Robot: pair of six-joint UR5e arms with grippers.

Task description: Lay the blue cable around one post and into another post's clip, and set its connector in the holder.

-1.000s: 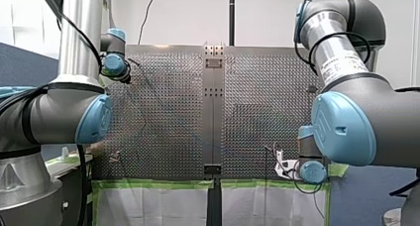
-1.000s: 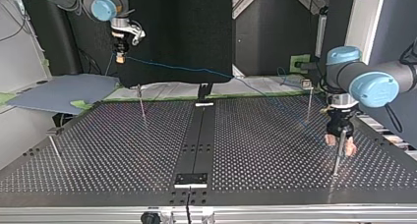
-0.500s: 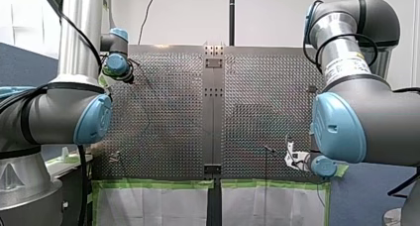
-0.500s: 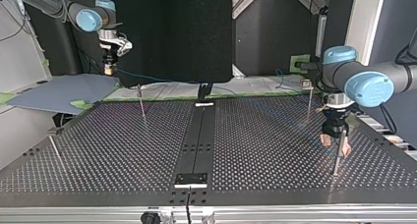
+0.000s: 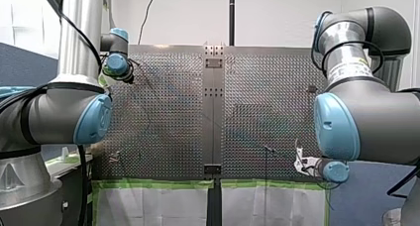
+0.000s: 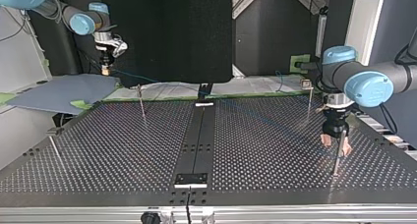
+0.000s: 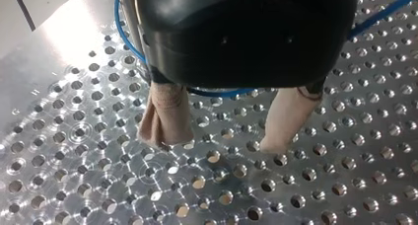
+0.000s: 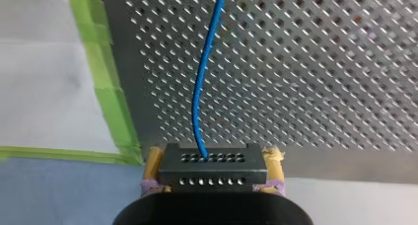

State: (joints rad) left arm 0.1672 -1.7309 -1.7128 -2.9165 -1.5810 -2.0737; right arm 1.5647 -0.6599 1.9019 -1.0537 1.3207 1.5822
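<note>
The table (image 6: 123, 150) held four posts (image 6: 142, 102). My right gripper (image 8: 213, 158) clamped the one connector (image 8: 213, 171) on one blue cable (image 8: 204, 82); my left gripper (image 7: 221, 143) gaped wide.

I'm running this rig in a robotics lab, a test cell by the look of it. The tabletop (image 6: 123, 150) is a perforated metal plate with holes in a regular grid, and thin metal posts (image 6: 142, 103) stand in it. Green tape (image 5: 158, 184) edges it above white sheeting (image 5: 153, 206). My left arm (image 5: 77, 37) and my right arm (image 5: 366, 122) are industrial machines, grey with blue joint caps. A black screen (image 6: 167, 32) fills the top view's background, and a loose wire (image 5: 147, 10) hangs down a bare white wall (image 5: 188, 15).
</note>
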